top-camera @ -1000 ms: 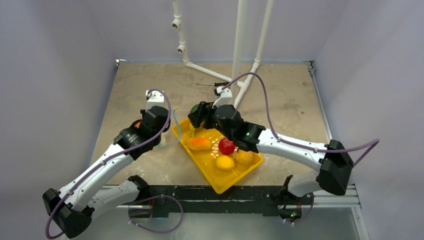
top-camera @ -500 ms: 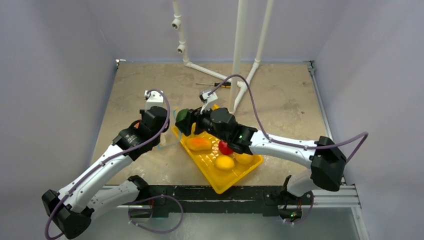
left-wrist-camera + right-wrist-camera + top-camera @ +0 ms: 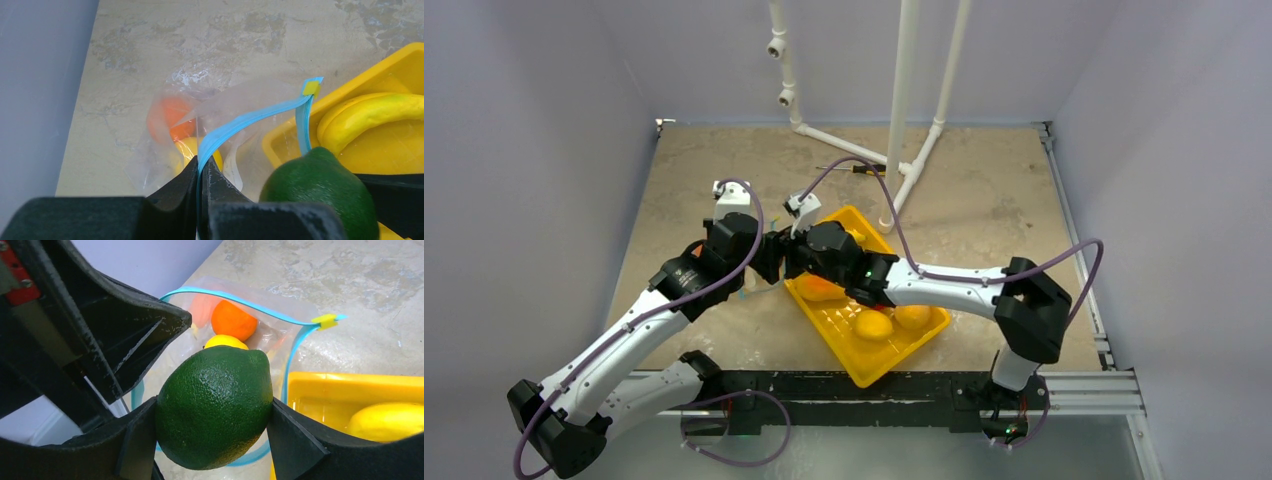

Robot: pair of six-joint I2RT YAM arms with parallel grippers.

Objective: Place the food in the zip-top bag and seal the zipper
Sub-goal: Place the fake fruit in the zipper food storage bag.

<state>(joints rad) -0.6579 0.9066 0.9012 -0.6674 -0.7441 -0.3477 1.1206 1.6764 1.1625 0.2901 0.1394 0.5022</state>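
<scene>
The right gripper (image 3: 215, 440) has both fingers pressed against the sides of the dark green avocado (image 3: 215, 400). It holds the fruit off the table (image 3: 1004, 200), right at the open mouth of the zip-top bag (image 3: 210, 92).

The left gripper (image 3: 201, 172) is pinched tight on the zipper (image 3: 250, 119) and lifts one lip of the mouth. The teal-blue strip stands in an open loop. A small yellow slider tab (image 3: 325, 320) sits at the end of the loop nearest the yellow tray (image 3: 869, 372).

The two grippers meet a little left of the table's middle, closer to the near edge than to the far one. The bag lies there, between the table's left edge and the tray, with its mouth corner just beside the tray's rim. Through the clear plastic an orange (image 3: 232, 320) and a lemon (image 3: 225, 341) show inside, touching each other.

The tray lies at a slant, from the table's middle down to the near edge. In it are a banana (image 3: 370, 115) at the end by the bag, a mango (image 3: 819, 290) partly under the right arm, and a second lemon (image 3: 873, 325) beside a peach-coloured fruit (image 3: 912, 317) toward the near edge.

A screwdriver (image 3: 864, 169) lies toward the far edge, by the foot of the white pipes (image 3: 904, 100).
</scene>
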